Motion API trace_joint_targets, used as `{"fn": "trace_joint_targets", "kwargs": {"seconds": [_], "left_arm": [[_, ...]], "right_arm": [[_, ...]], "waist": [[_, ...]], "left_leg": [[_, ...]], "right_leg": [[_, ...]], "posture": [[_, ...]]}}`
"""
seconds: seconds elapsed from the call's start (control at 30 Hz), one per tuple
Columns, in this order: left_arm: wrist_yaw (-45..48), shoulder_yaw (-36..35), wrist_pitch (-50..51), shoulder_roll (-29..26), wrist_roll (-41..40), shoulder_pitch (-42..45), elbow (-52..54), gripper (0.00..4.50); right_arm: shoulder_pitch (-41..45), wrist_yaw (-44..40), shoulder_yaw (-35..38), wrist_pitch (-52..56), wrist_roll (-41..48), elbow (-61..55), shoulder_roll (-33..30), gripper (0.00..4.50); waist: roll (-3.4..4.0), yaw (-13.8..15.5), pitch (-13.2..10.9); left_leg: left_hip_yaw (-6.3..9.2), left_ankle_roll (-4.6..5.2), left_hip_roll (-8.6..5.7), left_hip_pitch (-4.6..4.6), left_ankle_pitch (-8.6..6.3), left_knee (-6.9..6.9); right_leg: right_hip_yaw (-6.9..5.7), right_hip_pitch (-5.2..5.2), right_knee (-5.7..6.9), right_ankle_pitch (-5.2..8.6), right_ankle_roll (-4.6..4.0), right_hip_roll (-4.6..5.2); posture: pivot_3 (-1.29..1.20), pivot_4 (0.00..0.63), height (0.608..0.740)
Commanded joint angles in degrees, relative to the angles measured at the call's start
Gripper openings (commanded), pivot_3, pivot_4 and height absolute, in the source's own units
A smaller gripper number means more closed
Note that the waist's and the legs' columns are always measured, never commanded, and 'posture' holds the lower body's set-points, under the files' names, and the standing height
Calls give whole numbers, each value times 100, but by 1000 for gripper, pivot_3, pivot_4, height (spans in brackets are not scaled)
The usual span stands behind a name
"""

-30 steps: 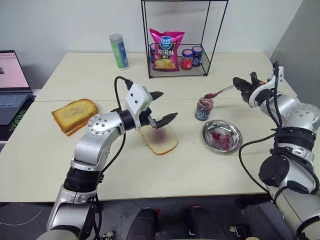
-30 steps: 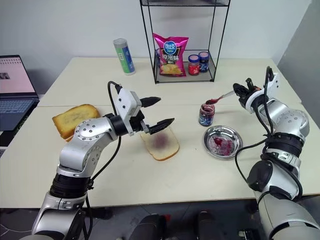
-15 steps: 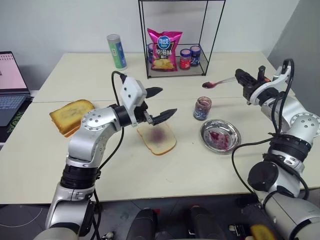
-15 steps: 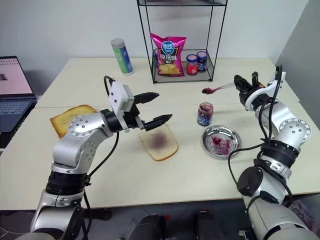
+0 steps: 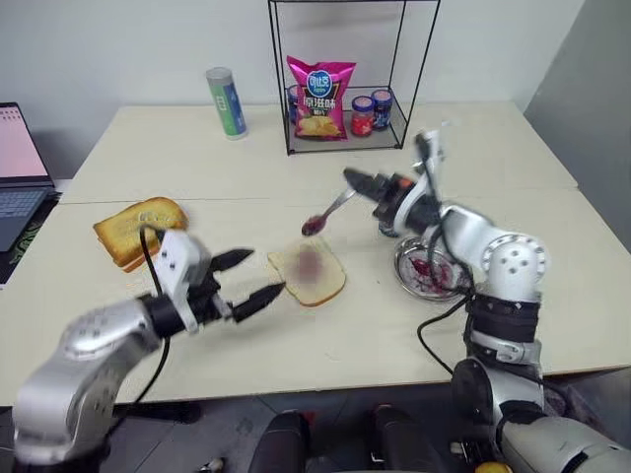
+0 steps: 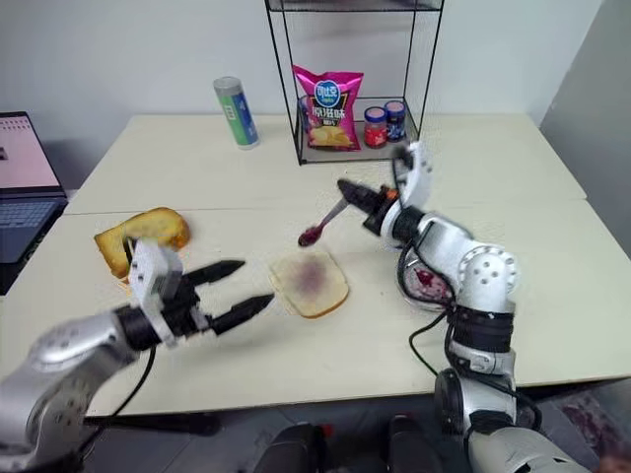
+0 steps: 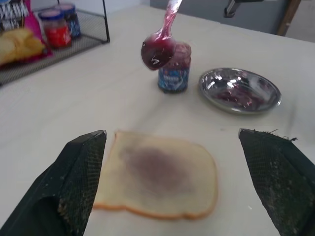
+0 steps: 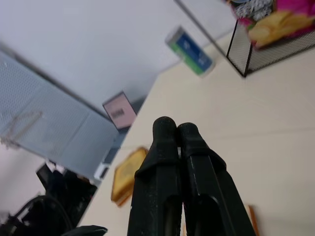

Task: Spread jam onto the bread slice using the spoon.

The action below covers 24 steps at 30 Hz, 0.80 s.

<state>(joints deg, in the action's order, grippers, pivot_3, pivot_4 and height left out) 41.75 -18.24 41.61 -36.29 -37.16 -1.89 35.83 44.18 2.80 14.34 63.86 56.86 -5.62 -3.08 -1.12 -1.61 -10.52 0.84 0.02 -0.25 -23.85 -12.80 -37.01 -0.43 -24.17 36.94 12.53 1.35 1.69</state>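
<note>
Since the earlier frames, our left tool [image 5: 258, 277] has drawn back from over the bread slice [image 5: 308, 274] and now hangs low beside it, near the front edge of the surface [image 5: 552, 305], fingers spread wide and holding nothing. The toasted slice [image 5: 135, 226] lies further left, well apart, with bare surface between. The bread slice sits flat in the middle, a purple-red smear at its centre, uncovered now. Our right tool [image 5: 357, 182] has swung in leftward from the far right side; it is clenched on the spoon [image 5: 329, 211], whose bowl carries jam [image 7: 156, 52] in the air just above the slice's far edge. The jam jar [image 7: 174, 73] and steel dish [image 7: 240, 90] stand to the right, with open surface beyond.
</note>
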Motion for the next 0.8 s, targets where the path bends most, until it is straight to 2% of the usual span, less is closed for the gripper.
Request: {"fn": "trace_joint_targets", "kwargs": {"seconds": [0.03, 0.17, 0.43, 0.8], "left_arm": [[-353, -306, -33, 169, -265, -501, 642, 4500], [-784, -479, -131, 482, -329, -915, 845, 4500], [-935, -272, -231, 484, -354, -1209, 1019, 4500], [-974, -163, -308, 320, -307, -1040, 866, 4500]], "right_arm": [[-58, -603, -670, -509, -497, -399, -141, 33], [-207, -1150, -1403, -1120, -1242, -447, -316, 33], [-477, -1952, -2275, -2171, -2375, -352, -519, 33], [-548, -2243, -2274, -2318, -2745, -408, -526, 33]], "waist": [[0, 27, 0], [-3, 27, 2], [-3, 16, 2], [-3, 16, 2]], "left_leg": [[1, -1, -1, 0, 0, -3], [9, -2, -2, 9, 2, -8], [14, -3, 5, 9, 2, 3], [14, -3, 6, 9, 1, 2]], "right_leg": [[-1, 2, 2, 3, -5, 2], [-7, 9, 3, 29, -3, 2], [-9, 4, 7, 15, -26, 1], [-9, 4, 8, 17, -28, -9]], "posture": [[0, 150, 740], [0, 150, 740], [0, 150, 740], [0, 150, 740]]}}
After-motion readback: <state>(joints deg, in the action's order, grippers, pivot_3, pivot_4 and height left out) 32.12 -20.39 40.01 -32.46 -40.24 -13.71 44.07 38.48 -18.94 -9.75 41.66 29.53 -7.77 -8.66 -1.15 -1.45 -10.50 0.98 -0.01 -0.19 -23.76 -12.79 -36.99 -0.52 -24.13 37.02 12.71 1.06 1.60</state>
